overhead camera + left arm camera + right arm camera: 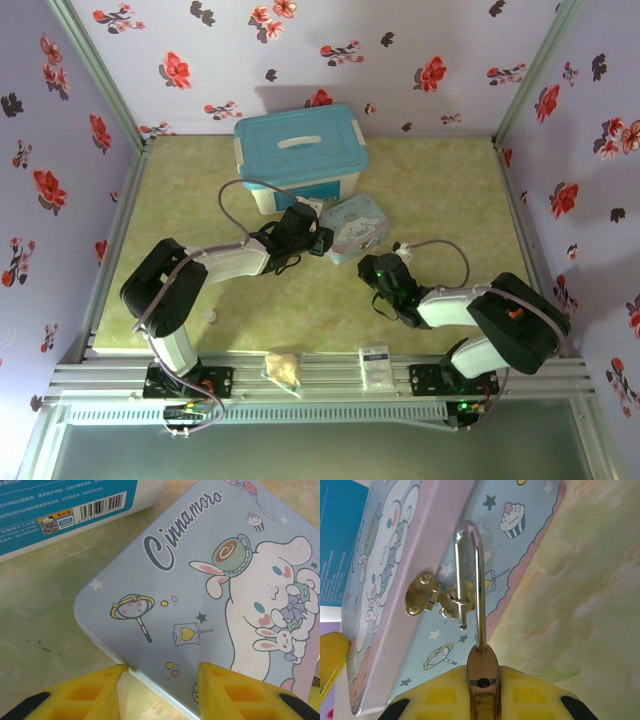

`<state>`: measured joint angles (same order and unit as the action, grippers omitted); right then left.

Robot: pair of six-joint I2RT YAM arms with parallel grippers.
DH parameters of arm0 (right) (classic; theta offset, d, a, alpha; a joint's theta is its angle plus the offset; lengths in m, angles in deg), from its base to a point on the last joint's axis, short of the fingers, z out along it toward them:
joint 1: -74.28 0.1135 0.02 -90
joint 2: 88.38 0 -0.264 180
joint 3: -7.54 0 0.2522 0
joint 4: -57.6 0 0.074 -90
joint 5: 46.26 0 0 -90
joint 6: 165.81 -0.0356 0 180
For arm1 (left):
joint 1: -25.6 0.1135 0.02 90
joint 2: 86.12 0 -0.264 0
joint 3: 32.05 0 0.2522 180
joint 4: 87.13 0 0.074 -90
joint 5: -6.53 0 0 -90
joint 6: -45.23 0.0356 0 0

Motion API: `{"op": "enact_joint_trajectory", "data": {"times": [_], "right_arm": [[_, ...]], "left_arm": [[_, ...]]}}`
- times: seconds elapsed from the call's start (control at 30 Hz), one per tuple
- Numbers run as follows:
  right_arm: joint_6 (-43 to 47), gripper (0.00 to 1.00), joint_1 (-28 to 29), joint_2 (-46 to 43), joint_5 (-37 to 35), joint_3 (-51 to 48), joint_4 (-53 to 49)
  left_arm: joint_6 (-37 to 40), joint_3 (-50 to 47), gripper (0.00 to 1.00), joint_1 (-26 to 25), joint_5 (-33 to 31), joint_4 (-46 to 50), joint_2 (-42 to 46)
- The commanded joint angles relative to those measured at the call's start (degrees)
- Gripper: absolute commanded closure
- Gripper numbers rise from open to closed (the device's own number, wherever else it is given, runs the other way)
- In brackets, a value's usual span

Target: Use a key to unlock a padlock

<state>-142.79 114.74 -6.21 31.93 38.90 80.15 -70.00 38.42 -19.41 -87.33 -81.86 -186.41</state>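
Note:
My right gripper (482,682) is shut on the brass padlock (482,667), holding its body between the yellow fingers. Its silver shackle (469,555) stands open: one leg is in the body, the free leg end hangs clear, and the empty hole shows on top. The shackle still threads the gold hasp (425,597) on the side of the light-blue cartoon tin (520,550). My left gripper (162,675) is open at the tin's (200,580) near corner, one finger beside the edge and one over the lid. From above, both grippers (318,238) (372,268) flank the tin (355,228). The key is out of view.
A teal-lidded storage box (300,150) stands right behind the tin, its labelled wall (65,510) close to my left gripper. A crumpled pale bag (283,367) and a white card (376,362) lie on the front rail. Floral walls enclose the green table.

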Motion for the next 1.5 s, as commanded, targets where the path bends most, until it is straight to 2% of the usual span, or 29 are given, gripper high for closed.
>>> {"op": "enact_joint_trajectory", "data": {"times": [0.0,0.1,0.2,0.43,0.47,0.63,0.87,1.1,1.27,1.47], "right_arm": [[5.2,0.91,-3.7,0.4,5.3,-1.0,4.0],[6.1,0.91,-4.9,0.9,6.2,-1.6,7.2],[4.6,0.91,-5.1,3.3,5.5,-3.1,15.3],[-2.5,0.95,-5.1,19.7,1.0,-7.1,42.2],[-3.8,0.95,-5.4,21.3,1.1,-6.8,42.9],[-0.3,0.95,-5.4,22.2,1.9,-6.1,43.0],[-4.4,0.97,-7.5,24.8,2.6,-5.6,43.1],[-2.0,0.97,-8.1,21.9,4.0,-5.5,41.7],[-2.0,0.97,-9.2,19.3,11.4,-7.4,34.1],[-0.8,0.96,-9.2,13.8,21.4,-7.6,18.2]], "left_arm": [[2.5,-1.3,0.62,0.2,-1.1,7.3,-3.3],[2.8,-1.6,0.63,0.3,-1.1,7.0,-3.3],[2.8,-2.0,0.64,0.3,-1.1,6.7,-3.2],[2.1,-2.0,0.64,0.3,-0.8,6.2,-3.0],[2.1,-2.0,0.64,0.3,-0.8,6.1,-2.9],[2.1,-2.0,0.64,0.3,-0.8,6.3,-2.3],[2.5,-1.9,0.64,0.4,-0.8,6.4,-2.2],[2.6,-2.3,0.64,0.7,-0.8,6.7,-1.8],[3.1,-2.5,0.64,2.2,-0.9,7.1,-0.5],[4.9,-0.9,0.63,4.9,-0.9,9.1,0.3]]}}
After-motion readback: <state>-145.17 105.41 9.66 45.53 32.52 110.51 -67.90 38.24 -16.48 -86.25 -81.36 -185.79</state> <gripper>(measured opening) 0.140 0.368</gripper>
